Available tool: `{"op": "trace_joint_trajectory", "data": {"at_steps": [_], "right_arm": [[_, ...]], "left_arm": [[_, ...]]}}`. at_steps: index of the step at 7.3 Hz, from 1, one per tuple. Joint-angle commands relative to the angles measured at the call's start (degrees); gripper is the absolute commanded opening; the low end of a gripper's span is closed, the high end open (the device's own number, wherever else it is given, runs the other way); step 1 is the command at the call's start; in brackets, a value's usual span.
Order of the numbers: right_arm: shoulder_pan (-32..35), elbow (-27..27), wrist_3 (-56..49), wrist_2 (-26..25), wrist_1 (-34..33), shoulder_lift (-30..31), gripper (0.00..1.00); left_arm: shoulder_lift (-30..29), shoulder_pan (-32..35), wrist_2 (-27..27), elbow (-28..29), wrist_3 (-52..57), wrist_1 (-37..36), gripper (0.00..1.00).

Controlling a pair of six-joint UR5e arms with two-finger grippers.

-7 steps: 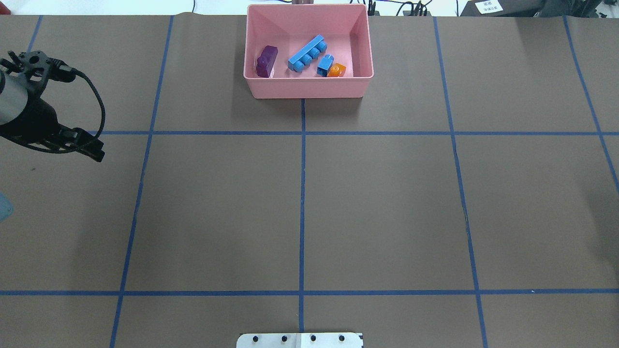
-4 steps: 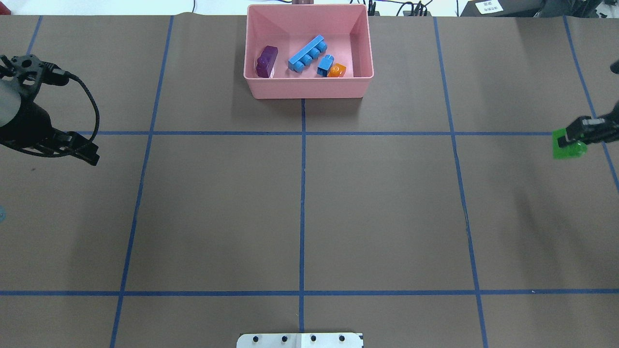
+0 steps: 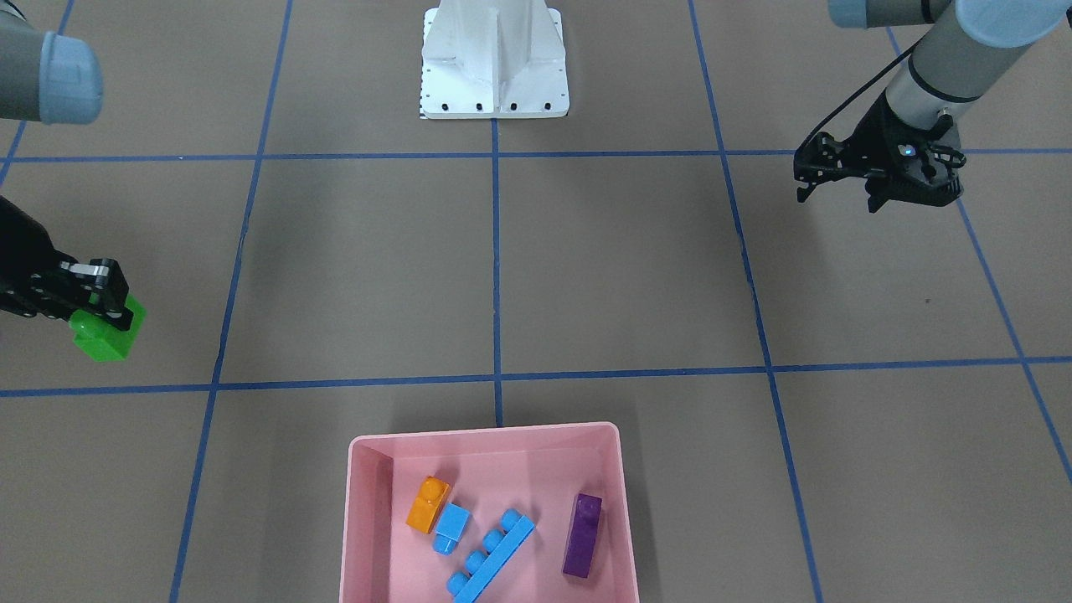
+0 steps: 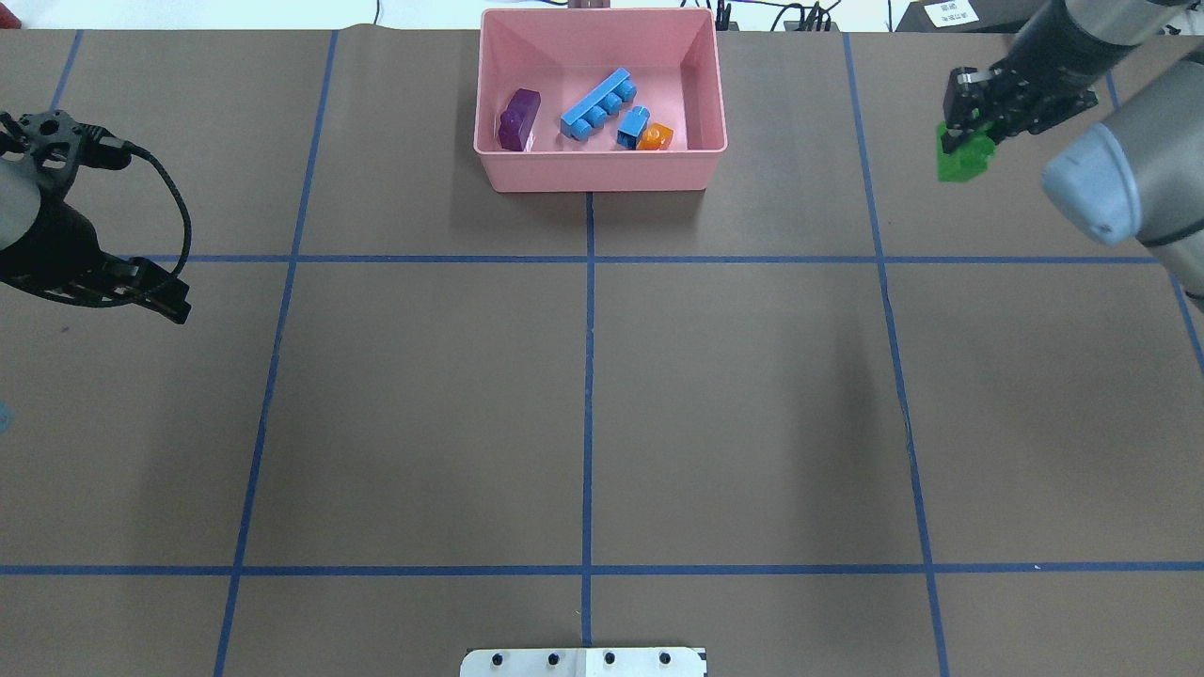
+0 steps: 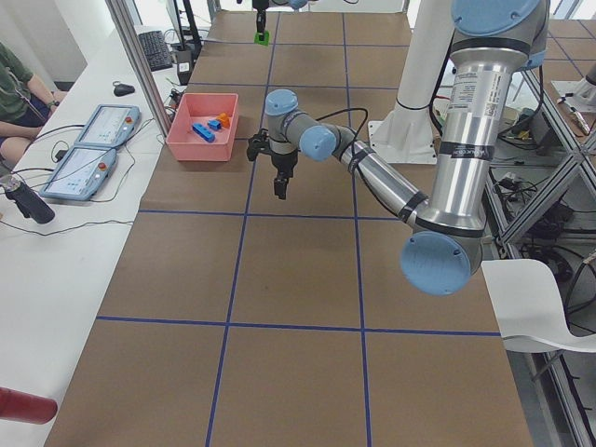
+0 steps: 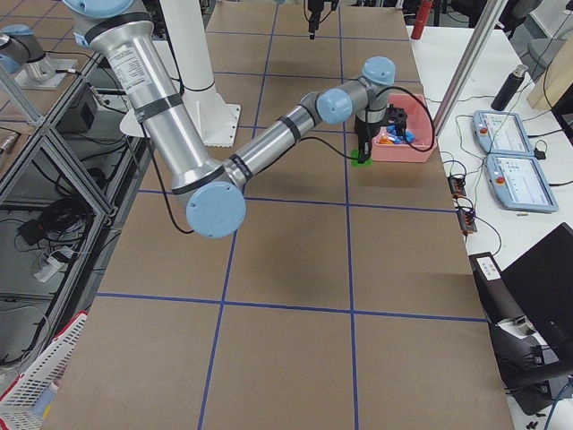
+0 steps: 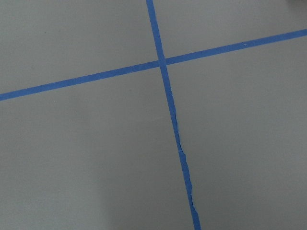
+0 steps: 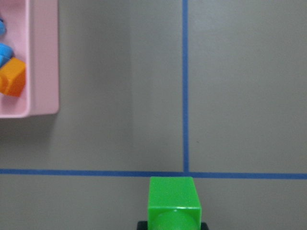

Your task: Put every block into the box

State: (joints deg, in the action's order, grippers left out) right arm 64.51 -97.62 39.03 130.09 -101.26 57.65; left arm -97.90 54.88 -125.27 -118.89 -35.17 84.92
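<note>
Four bricks already in the pink box (image 4: 602,174), one green brick (image 4: 961,162) outside it. Far left in the overhead view: left gripper (image 4: 167,307) held over bare brown table (image 4: 734,395), well apart from everything; jaws pointing down, too dark and small to tell whether together or apart. Middle, at the table's far edge: inside the box, purple brick (image 4: 518,119) by the left wall, long blue brick (image 4: 597,104) lying slantwise beside it, small blue brick (image 4: 632,127) next, touching the orange brick (image 4: 655,137) near the right wall. Right of the box, past a blue tape line: right gripper (image 4: 961,132), jaws clamped on the green brick, off the table and not over the box.
</note>
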Motion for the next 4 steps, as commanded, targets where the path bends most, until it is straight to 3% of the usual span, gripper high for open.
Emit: {"op": "trace_joint_trajectory", "data": {"at_steps": [1,2,4], "right_arm": [[-4.1,14.7,5.9,-3.3,-2.0,-17.5,0.00],[-6.1,20.2,6.1,-6.1,-1.5,-21.9,0.00],[-7.0,36.8,11.5,-7.1,14.0,-29.6,0.00]], "left_arm": [[-0.1,-0.1,0.0,0.1,-0.9,0.1,1.00],[-0.1,-0.2,0.1,0.2,-0.9,0.1,1.00],[-0.5,-0.4,0.2,0.8,-0.9,0.2,1.00]]}}
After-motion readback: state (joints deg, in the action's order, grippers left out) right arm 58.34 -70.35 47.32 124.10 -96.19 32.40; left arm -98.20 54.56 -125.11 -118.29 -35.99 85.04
